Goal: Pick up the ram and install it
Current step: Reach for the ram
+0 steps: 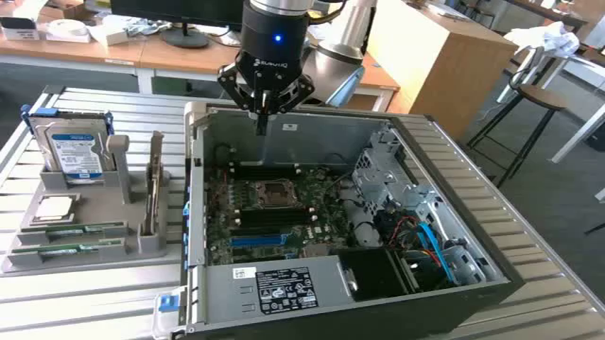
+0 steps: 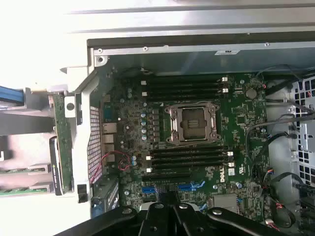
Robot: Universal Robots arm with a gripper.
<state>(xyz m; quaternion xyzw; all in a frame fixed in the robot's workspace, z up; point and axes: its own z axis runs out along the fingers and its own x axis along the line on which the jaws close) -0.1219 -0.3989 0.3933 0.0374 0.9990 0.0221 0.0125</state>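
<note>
Slatted metal table (image 1: 95,301) | jaws clenched, empty, over open case (image 1: 321,145) | ram (image 1: 71,228) well apart in tray (image 1: 85,262)

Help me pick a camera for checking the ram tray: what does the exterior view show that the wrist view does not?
Exterior view: the whole grey plastic parts tray, its square silver processor chip, and the grey metal power supply box with a black label. Wrist view: a red wire loop beside the perforated metal grille. Both: the shut gripper above the open computer case, the green motherboard's empty processor socket, and the long green ram sticks lying in the tray, partly in frame for the wrist view.
</note>
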